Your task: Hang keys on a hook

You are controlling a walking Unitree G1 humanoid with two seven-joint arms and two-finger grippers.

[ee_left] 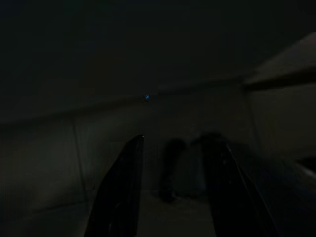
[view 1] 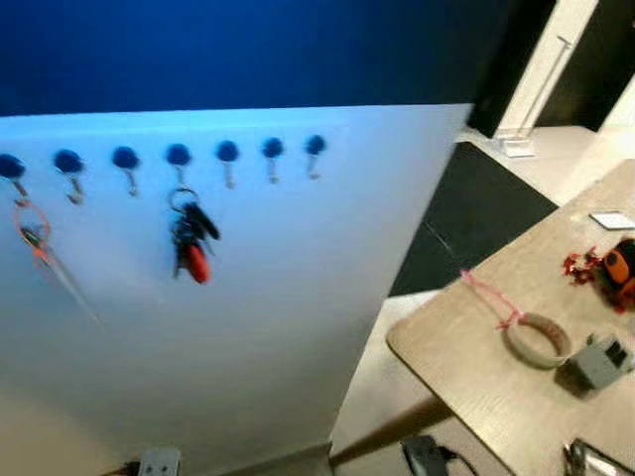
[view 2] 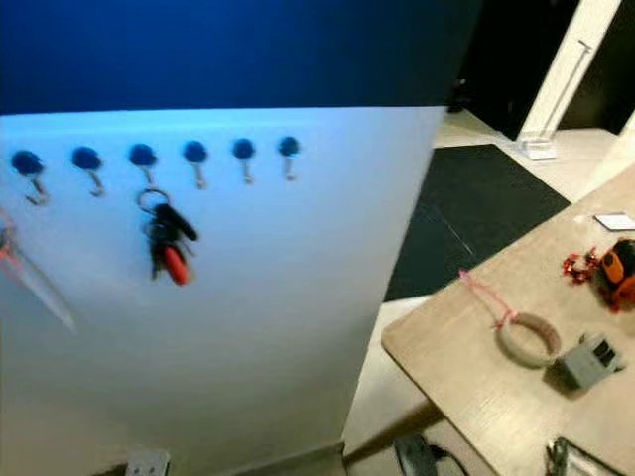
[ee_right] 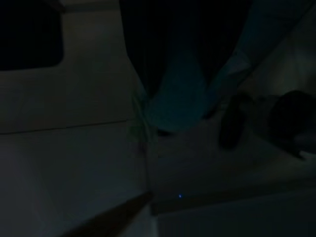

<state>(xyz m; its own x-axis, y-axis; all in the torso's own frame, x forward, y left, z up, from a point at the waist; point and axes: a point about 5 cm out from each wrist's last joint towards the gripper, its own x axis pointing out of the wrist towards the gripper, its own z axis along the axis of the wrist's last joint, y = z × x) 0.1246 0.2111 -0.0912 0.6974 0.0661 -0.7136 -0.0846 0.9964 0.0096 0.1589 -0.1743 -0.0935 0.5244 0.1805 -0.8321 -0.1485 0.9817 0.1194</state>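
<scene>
A white board point(view 1: 258, 327) carries a row of several blue-capped hooks. From one hook point(view 1: 179, 159) near the middle of the row hangs a bunch of dark keys with a red fob point(view 1: 190, 241). A pair of scissors with orange handles hangs from the leftmost hook point(view 1: 12, 169). The hooks further right point(view 1: 272, 151) are bare. My left gripper point(ee_left: 177, 142) shows in the dark left wrist view, open, with nothing between its fingers, hanging low over the floor. The right wrist view is very dark and shows floor and vague shapes.
A wooden table point(view 1: 466, 387) stands at the right. On it lie a beige ring on a pink string point(view 1: 538, 337), a small grey box point(view 1: 600, 359), an orange and black object point(view 1: 620, 270) and a red trinket point(view 1: 578, 265). A dark mat point(view 1: 476, 213) lies beyond.
</scene>
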